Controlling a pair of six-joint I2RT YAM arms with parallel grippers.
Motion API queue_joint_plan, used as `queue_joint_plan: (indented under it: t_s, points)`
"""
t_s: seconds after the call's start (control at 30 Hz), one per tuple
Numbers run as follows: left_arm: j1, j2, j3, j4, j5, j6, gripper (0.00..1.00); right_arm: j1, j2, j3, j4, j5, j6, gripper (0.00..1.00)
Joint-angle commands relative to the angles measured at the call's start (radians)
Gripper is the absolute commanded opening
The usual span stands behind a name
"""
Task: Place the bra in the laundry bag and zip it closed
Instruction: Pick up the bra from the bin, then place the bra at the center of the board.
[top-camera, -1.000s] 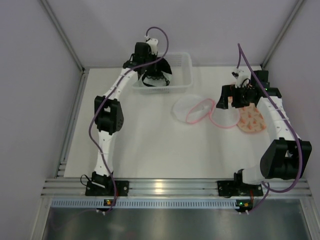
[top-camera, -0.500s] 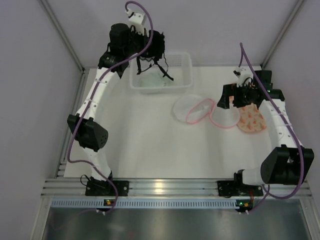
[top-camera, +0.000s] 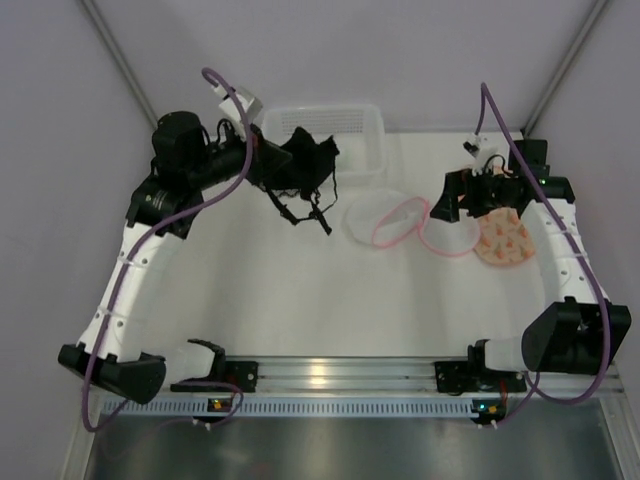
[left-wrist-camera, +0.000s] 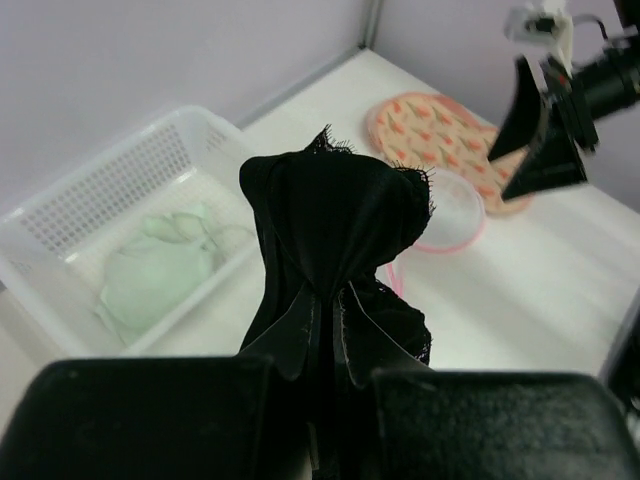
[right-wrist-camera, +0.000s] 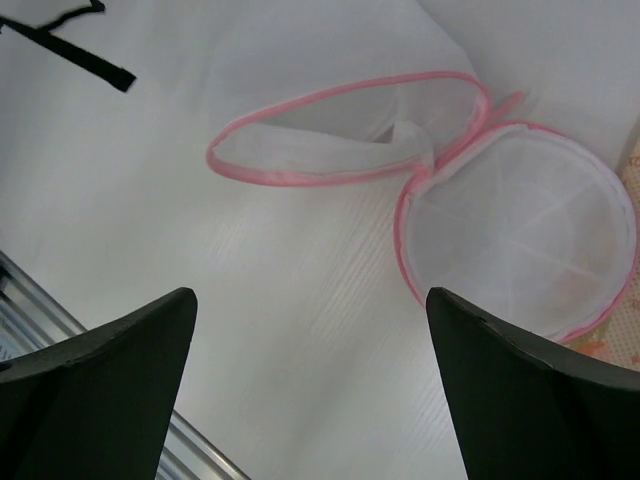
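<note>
The black lace bra (top-camera: 303, 163) hangs in the air just in front of the white basket, its straps dangling toward the table. My left gripper (top-camera: 264, 160) is shut on it; in the left wrist view the bra (left-wrist-camera: 335, 205) bunches out from between the closed fingers (left-wrist-camera: 300, 335). The laundry bag (top-camera: 385, 220), white mesh with pink trim, lies unzipped mid-table, its round halves spread side by side (right-wrist-camera: 520, 235). My right gripper (top-camera: 458, 200) hovers over the bag's right half, open with nothing in it (right-wrist-camera: 310, 295). A black strap end (right-wrist-camera: 95, 65) shows at the top left of the right wrist view.
A white plastic basket (top-camera: 370, 118) stands at the back and holds a pale green garment (left-wrist-camera: 160, 270). An orange-patterned round pad (top-camera: 505, 242) lies right of the bag. Frame posts rise at the back corners, and a metal rail runs along the near edge.
The left arm lifted the bra out of the basket and swung left and toward me, so the bra now hangs in front of the basket. The right arm barely moved.
</note>
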Motion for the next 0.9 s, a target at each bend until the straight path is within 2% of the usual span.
queue_joint_plan:
  t_s: [0.0,0.1,0.27,0.5,0.63,0.73,0.77,0.87]
  points:
    - [0.002,-0.105,-0.134,-0.096,0.09,0.086,0.0,-0.012,-0.036,0.05,-0.056,-0.093,-0.051,0.99]
    - [0.002,-0.206,-0.31,-0.139,0.061,0.152,0.0,-0.01,-0.039,0.049,-0.09,-0.125,-0.071,0.99]
    - [0.0,-0.306,-0.478,-0.182,-0.069,0.264,0.0,0.013,-0.056,0.015,-0.124,-0.145,-0.088,0.99]
    - [0.002,-0.328,-0.672,-0.197,-0.281,0.51,0.03,0.054,-0.094,-0.065,-0.109,-0.135,-0.074,0.98]
    - [0.002,-0.322,-0.757,-0.11,-0.378,0.617,0.1,0.164,-0.111,-0.141,-0.051,-0.098,-0.045,0.96]
    - [0.003,-0.335,-0.84,0.003,-0.422,0.746,0.23,0.246,-0.105,-0.161,-0.004,-0.066,-0.019,0.95]
    - [0.005,-0.337,-0.863,0.03,-0.434,0.814,0.24,0.264,-0.093,-0.166,0.006,-0.064,-0.003,0.95]
    - [0.023,-0.328,-0.929,0.143,-0.485,0.887,0.26,0.309,-0.061,-0.171,0.055,-0.082,0.032,0.92]
